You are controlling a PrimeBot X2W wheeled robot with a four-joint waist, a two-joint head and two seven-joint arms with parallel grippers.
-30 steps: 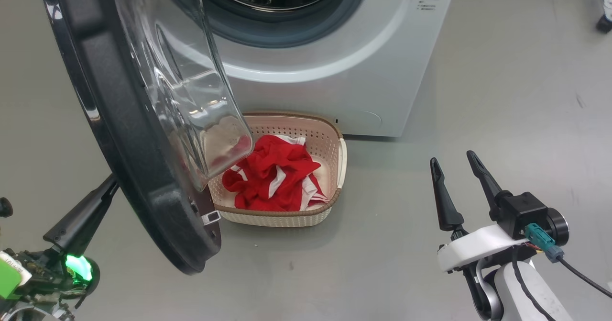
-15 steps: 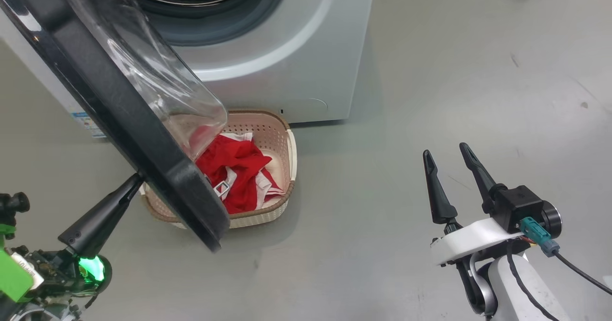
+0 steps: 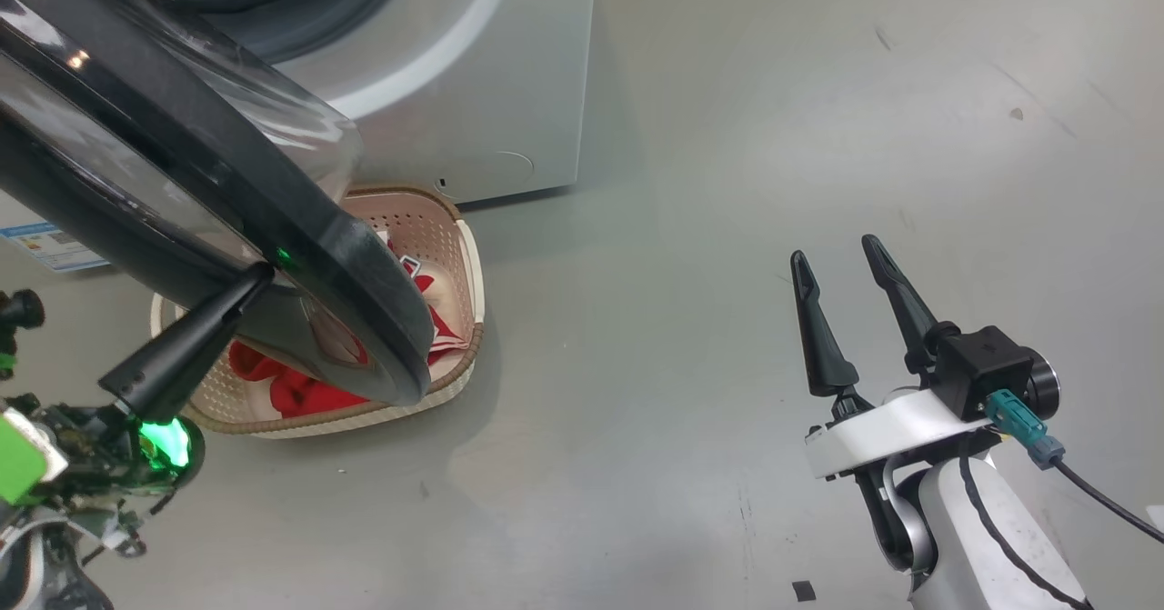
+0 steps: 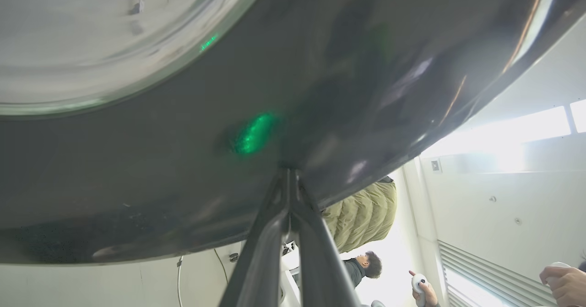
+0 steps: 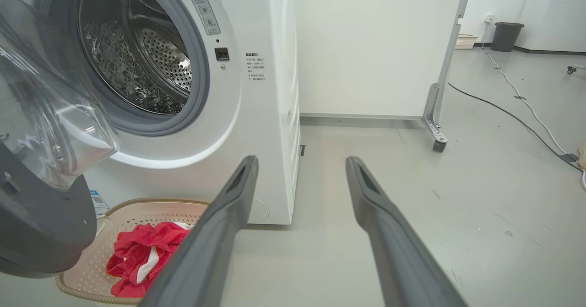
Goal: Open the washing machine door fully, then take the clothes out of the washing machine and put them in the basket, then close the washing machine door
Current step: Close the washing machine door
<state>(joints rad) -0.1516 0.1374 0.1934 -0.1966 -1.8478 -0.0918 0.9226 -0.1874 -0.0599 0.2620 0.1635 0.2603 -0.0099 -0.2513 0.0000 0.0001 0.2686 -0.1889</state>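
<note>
While the left tool (image 3: pixel 262 272) is pressed, clenched tip-first, against the black rim of the washing machine door (image 3: pixel 227 192), that door is caught partway swung out in front of the washing machine (image 3: pixel 491 92). The clothes (image 3: pixel 291 394) are found already in the basket (image 3: pixel 427 233) at the machine's foot, and the drum (image 5: pixel 137 60) is shown bare, so only the closing is judged left. Right of the machine, the right tool (image 3: pixel 834 251) is held released, nothing grasped. Counted: one door, one basket, one red heap, two tools.

Pinched-together left end effector (image 3: pixel 259 274) reaching forward, right end effector (image 3: pixel 835 248) spread apart, pointing forward
</note>
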